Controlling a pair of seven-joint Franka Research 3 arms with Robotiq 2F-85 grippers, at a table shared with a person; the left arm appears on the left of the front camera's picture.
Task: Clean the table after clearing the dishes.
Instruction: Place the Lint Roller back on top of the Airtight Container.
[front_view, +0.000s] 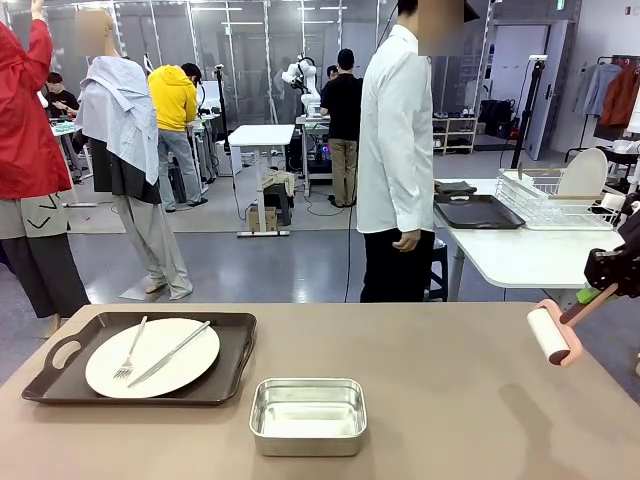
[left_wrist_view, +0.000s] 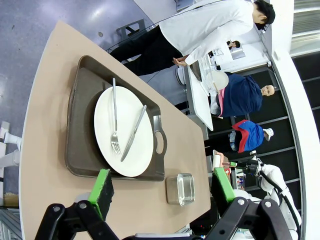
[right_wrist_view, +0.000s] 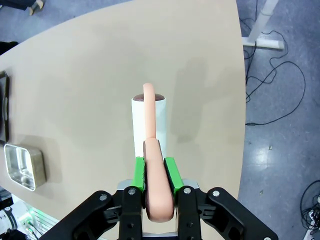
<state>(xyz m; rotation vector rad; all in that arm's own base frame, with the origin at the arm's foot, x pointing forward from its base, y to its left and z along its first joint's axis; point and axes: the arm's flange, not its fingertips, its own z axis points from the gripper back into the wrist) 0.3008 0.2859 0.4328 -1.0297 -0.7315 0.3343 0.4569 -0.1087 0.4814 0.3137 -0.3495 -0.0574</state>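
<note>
The right gripper (right_wrist_view: 155, 167) pinches the roller (right_wrist_view: 140, 125), which seems to hang just over the table (right_wrist_view: 100, 65). The left gripper (left_wrist_view: 161, 179) has its jaws spread wide off to the side of the tray (left_wrist_view: 80, 135).

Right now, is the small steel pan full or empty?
Empty. The steel pan shows a bare, shiny bottom with nothing inside, and it stands upright on the table.

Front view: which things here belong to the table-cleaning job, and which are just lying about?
Job: table, tray, plate, fork, knife, steel pan, roller in the right jaws.
Lying about: white table, dish rack.
</note>
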